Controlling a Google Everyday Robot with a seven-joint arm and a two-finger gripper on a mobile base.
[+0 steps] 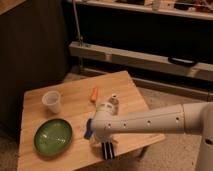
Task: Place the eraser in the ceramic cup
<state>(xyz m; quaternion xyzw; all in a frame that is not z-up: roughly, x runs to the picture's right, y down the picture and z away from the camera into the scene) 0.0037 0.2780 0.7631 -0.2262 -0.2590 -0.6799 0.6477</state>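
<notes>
Hand open, poised just above eraser at tabletop near edge. Its long axis runs across that edge. Ceramic cup stands well apart, beyond the green plate.

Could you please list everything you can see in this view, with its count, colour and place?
table: one, light wood, centre of view
ceramic cup: one, whitish, table's rear left
plate: one, green, front left, before the cup
orange item: one, elongated, mid-table
small container: one, pale, right of the orange item
pad: one, blue, partly hidden by the arm
eraser: one, black striped, table's front edge
shelf rail: one, grey, behind the table
arm: one, white, reaching in from the right
gripper: one, at the arm's end, just above the eraser, jaws open
</notes>
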